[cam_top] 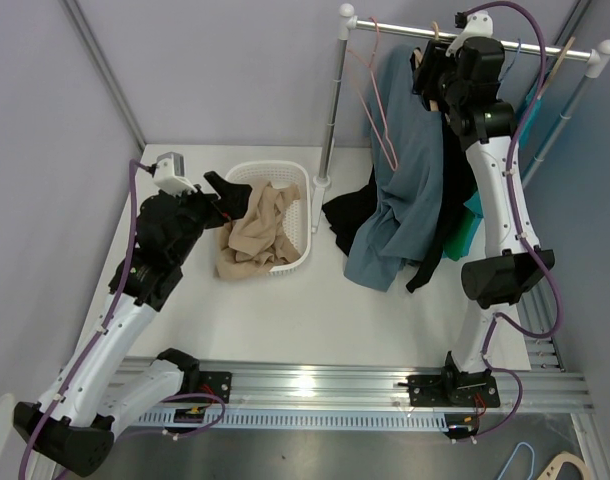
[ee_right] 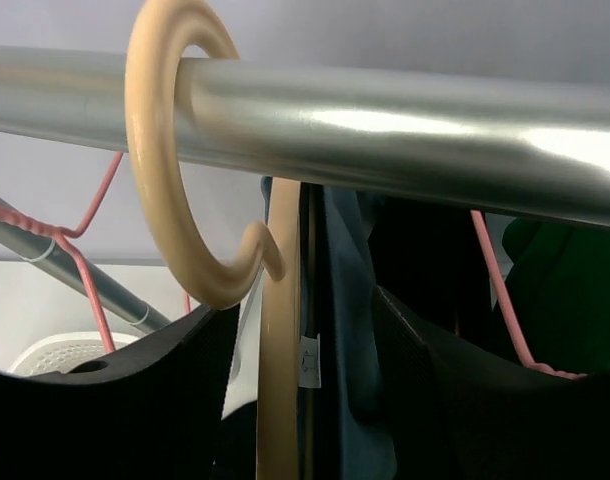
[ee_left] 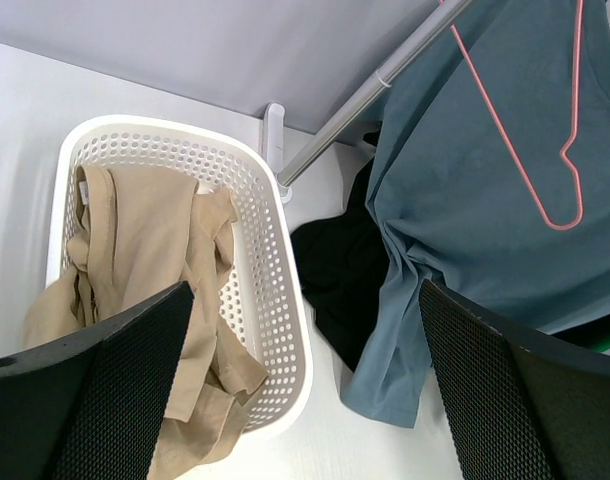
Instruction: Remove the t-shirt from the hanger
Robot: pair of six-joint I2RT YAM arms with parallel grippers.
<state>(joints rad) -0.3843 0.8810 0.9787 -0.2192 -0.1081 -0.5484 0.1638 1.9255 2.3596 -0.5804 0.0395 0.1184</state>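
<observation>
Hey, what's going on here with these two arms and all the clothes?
The right gripper is up at the rail, its open fingers on either side of the neck of the tan hanger that carries the blue-grey t-shirt. The shirt is not yet off the hanger. The left gripper hovers open over the white basket, which holds a beige garment.

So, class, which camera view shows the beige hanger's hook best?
The right wrist view: the hook fills the frame, looped over the rail. The top view shows it only as a tiny beige sliver at the rail. The left wrist view leaves it out of frame.
</observation>
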